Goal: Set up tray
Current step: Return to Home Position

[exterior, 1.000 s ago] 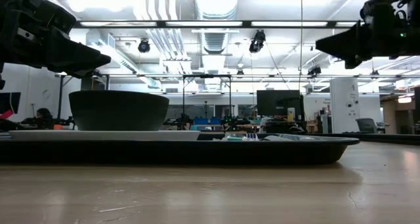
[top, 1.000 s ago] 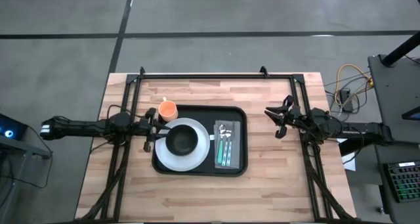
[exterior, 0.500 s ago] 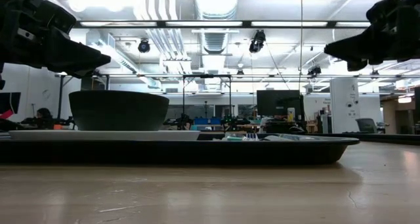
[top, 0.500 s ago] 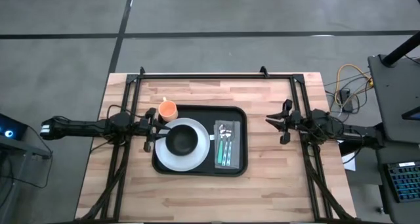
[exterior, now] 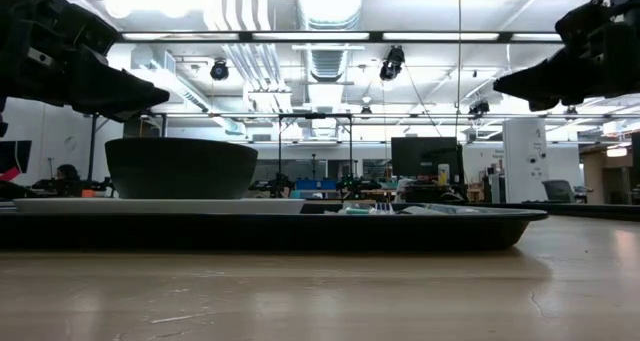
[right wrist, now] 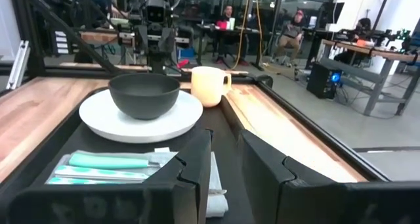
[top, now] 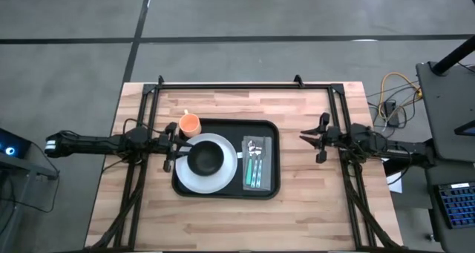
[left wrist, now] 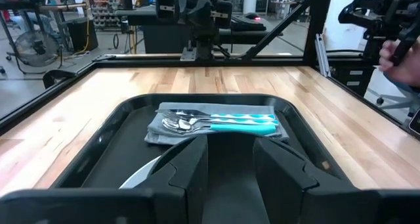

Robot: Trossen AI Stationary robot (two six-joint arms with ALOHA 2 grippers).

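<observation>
The black tray lies in the middle of the wooden table. On it rests a white plate with a dark bowl on it. An orange cup stands at the tray's far left corner. A grey napkin bearing teal-handled cutlery lies in the tray's right half. My left gripper hovers open over the tray's left rim, above the plate's edge. My right gripper hovers open to the right of the tray, pointing at it, nothing between its fingers.
A black frame of rails runs along the table's far edge and down both sides under the arms. Bare wood lies between the tray and the near edge. People sit in the room beyond the table.
My right gripper has tipped down to level and turned to point straight at the tray, drawing back a little toward the table's right edge. Its finger gap looks the same. The tray and everything on it have stayed put.
</observation>
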